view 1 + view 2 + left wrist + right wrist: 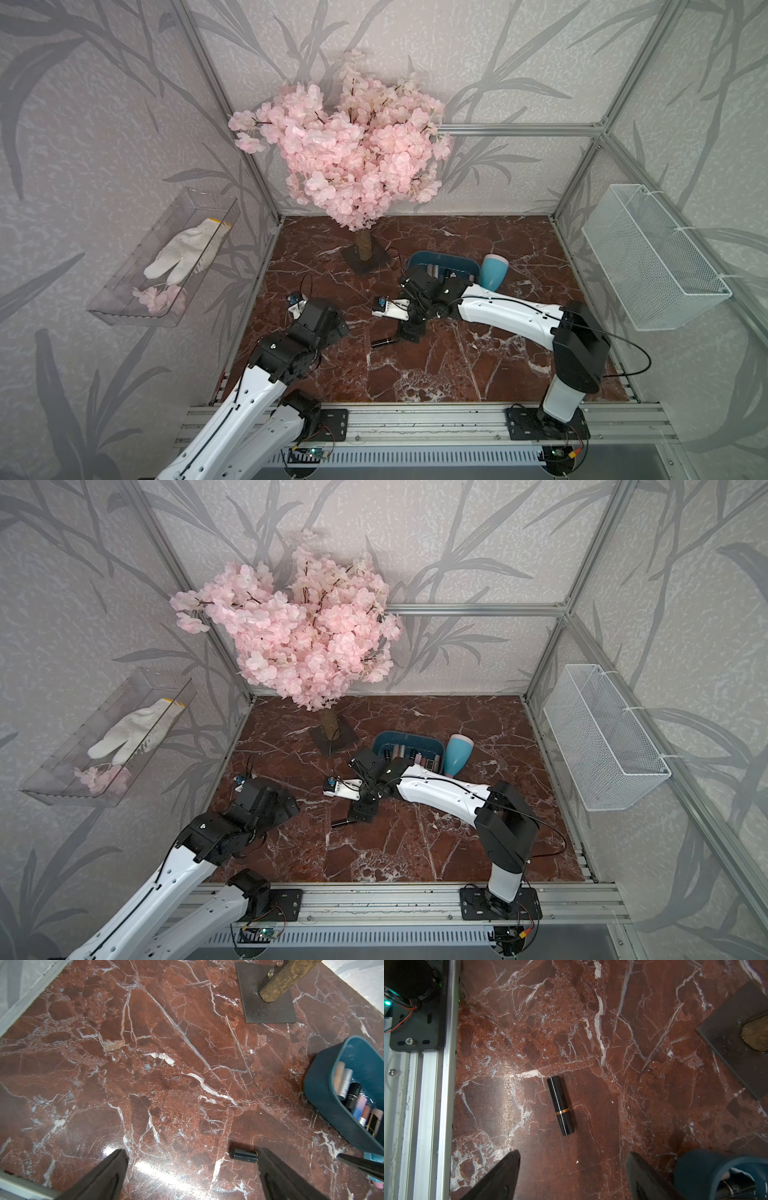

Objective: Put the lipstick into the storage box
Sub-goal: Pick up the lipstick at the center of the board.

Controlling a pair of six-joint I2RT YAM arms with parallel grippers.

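The lipstick (pixel 382 342) (pixel 341 822), a black tube with a gold band, lies flat on the red marble table near the middle. The right wrist view shows the lipstick (pixel 560 1105) just beyond the tips of my right gripper (pixel 573 1153) (pixel 405 334), which hangs over it, open and empty. My left gripper (pixel 192 1150) (pixel 334 328) is wide open to the left; the lipstick (pixel 243 1155) lies by one of its fingertips. The storage box (pixel 444 253) (pixel 409 732) (pixel 324 1093), a dark teal tub holding several cosmetic tubes, stands behind the right arm.
A pale blue cup (pixel 494 270) lies against the box's right end. The pink blossom tree's base plate (pixel 365 259) stands left of the box. A clear tray (pixel 124 307) with a white glove hangs on the left wall, a white wire basket (pixel 652 257) on the right wall.
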